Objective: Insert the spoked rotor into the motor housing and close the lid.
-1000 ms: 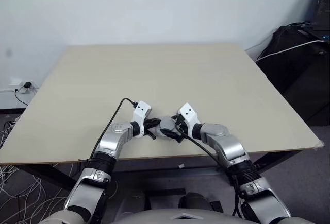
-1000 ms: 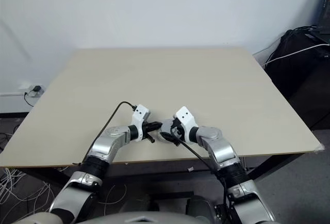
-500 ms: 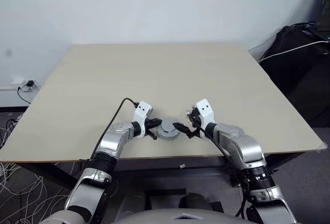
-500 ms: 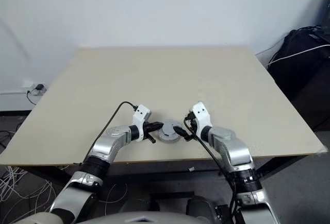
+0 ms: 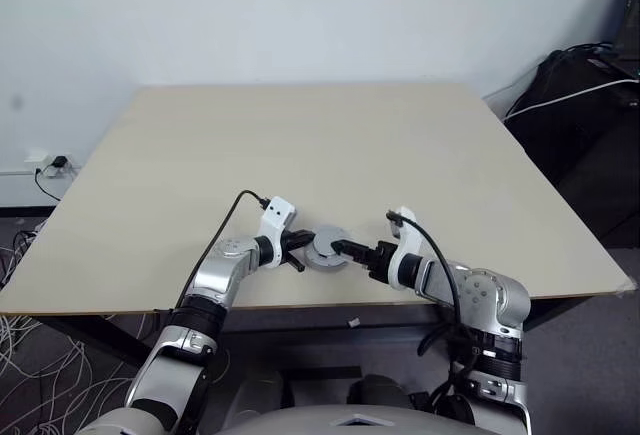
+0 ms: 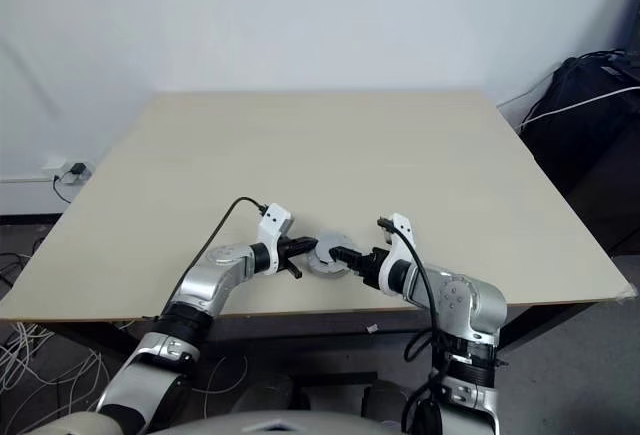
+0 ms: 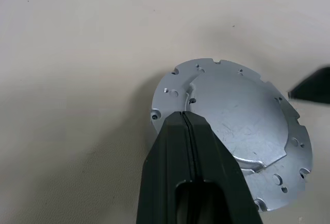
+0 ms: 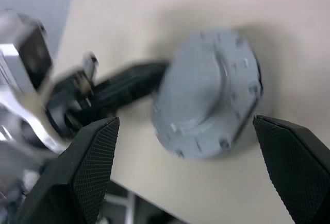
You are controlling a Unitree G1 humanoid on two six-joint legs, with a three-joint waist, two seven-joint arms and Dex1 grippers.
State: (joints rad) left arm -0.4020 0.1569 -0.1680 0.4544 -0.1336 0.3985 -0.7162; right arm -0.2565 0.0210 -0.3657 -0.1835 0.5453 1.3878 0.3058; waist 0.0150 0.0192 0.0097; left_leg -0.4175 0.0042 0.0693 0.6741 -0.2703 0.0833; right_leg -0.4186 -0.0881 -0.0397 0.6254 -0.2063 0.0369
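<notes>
On the pale wooden table [image 5: 400, 145], near its front edge, the left gripper [image 5: 297, 248] lies low with its two black fingers [image 7: 188, 167] pressed together, the tips resting on the rim of a round silver lid [image 7: 242, 126] with small holes and notches around its edge. Whatever sits under that lid is hidden. Just right of it, the right gripper [image 5: 345, 249] points at the lid, its fingers [image 8: 93, 162] spread wide and holding nothing.
</notes>
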